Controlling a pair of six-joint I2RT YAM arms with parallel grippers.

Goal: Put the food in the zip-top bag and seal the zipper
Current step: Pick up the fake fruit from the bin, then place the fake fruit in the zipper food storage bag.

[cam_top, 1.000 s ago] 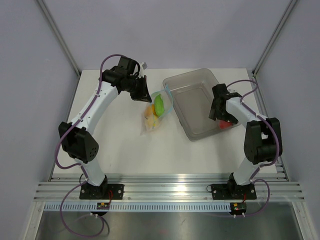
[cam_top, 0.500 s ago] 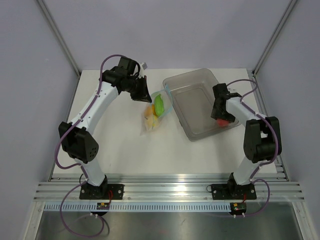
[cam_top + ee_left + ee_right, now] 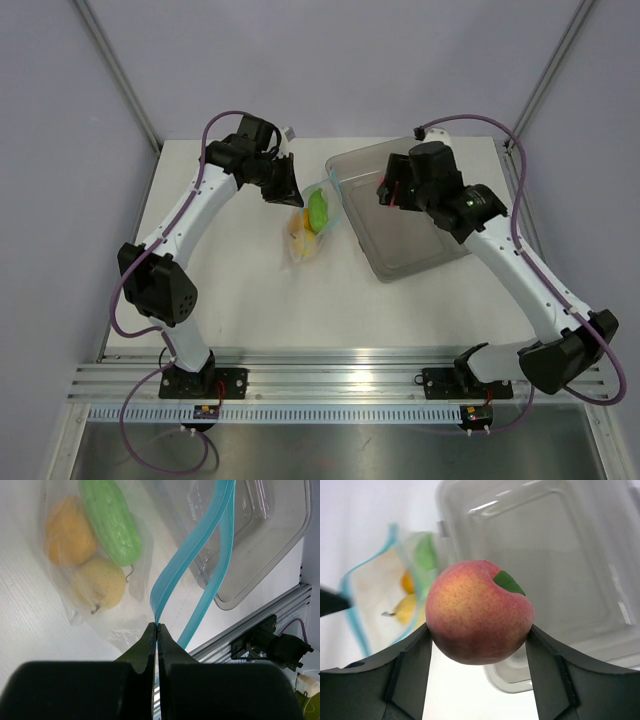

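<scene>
The zip-top bag [image 3: 310, 228] lies on the table with its mouth held open. Inside it are the elongated green toy [image 3: 111, 522], the orange one [image 3: 67, 534] and the yellow one [image 3: 100, 582]. My left gripper [image 3: 157, 626] is shut on one side of the light blue zipper [image 3: 192, 560] and holds it up; it also shows in the top view [image 3: 286, 186]. My right gripper [image 3: 479, 641] is shut on the red-pink fruit [image 3: 480, 612] and holds it in the air over the grey tray [image 3: 555, 555], right of the bag's mouth [image 3: 370, 597]. In the top view the right gripper [image 3: 392, 190] hides the fruit.
The grey translucent tray [image 3: 425, 245] sits right of the bag, against the back right of the table. The cell's metal posts stand at the back corners. An aluminium rail runs along the near edge [image 3: 330, 380].
My right arm has lifted the red-pink fruit from the tray's right side and swung it up and left over the tray, towards the bag. The left arm has held still.
</scene>
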